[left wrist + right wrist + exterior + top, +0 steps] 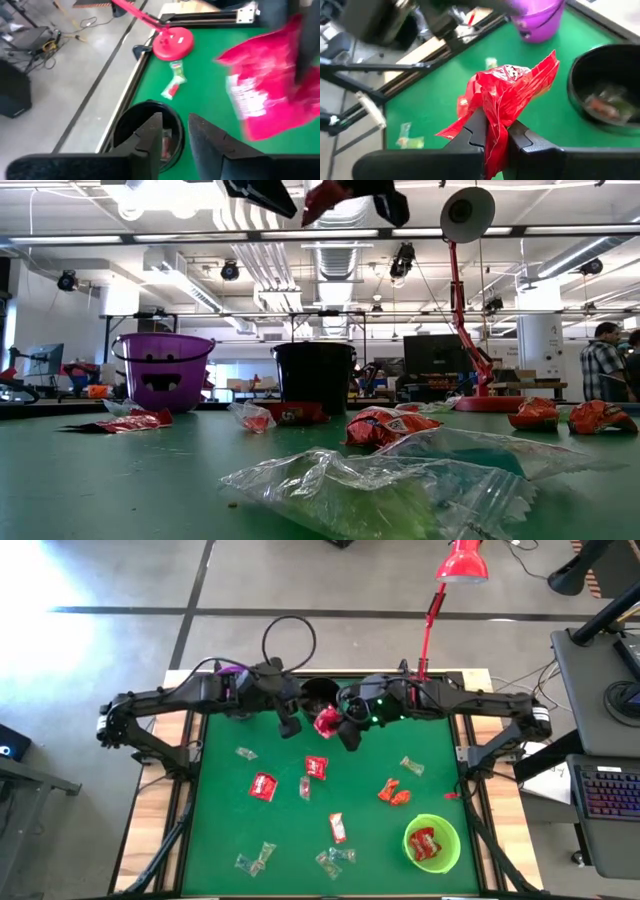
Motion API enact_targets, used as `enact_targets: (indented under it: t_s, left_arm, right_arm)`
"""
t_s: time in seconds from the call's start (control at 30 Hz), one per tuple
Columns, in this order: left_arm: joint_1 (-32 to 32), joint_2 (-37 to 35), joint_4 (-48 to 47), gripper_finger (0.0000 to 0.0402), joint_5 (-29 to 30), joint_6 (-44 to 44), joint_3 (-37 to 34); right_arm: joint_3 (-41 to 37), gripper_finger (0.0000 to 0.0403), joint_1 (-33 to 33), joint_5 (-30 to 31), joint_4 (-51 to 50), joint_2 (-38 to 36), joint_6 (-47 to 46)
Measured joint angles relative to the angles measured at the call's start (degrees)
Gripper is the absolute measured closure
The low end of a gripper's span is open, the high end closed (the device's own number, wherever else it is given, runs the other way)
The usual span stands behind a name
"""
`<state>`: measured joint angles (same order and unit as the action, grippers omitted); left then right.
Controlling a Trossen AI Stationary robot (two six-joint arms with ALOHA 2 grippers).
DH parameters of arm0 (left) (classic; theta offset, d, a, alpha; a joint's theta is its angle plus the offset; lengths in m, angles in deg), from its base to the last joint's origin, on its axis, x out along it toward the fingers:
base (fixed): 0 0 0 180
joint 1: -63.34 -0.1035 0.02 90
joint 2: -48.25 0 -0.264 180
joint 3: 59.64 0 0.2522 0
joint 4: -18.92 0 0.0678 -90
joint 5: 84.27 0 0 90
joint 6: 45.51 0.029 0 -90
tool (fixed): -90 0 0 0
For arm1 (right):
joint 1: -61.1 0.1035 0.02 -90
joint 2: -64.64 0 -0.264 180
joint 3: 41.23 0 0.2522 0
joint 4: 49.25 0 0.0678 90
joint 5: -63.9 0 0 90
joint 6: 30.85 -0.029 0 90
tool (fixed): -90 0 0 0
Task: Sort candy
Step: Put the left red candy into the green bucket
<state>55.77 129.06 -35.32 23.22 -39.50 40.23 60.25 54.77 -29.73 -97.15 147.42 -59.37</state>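
Note:
Small wrapped candy lies scattered on the green table (220, 820): red packets (263, 786), orange ones (393, 792) and clear twists (255, 860). My right gripper (495, 137) hangs high over the table's far middle, beside the black bowl (318, 695), shut on a shiny red candy packet (327, 721). My left gripper (175, 135) hovers just left of it, above the black bowl (145, 125), open with nothing between its fingers. The purple bowl (232, 675) stands at the far left. The green bowl (432, 842) at the near right holds red candy. My right gripper pinches the red packet's crumpled wrapper (496, 120) between its two fingers. The fingers come from the table's right, slanting downward. The packet is lifted clear of the table and sticks out beyond the fingertips, toward my left gripper.
A red desk lamp stands with its base (172, 44) at the table's far right edge. The black bowl (607, 95) holds a few sweets. Bare green surface lies between the scattered candy in the middle.

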Motion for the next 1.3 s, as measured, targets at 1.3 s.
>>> enact_targets:
  t_s: [1.3]
  left_arm:
    - [0.17,-0.21,-9.77,0.0297,9.65,5.45,0.00]
  right_arm:
    - [-0.04,0.0390,42.26,0.19,-41.86,-2.56,-62.79]
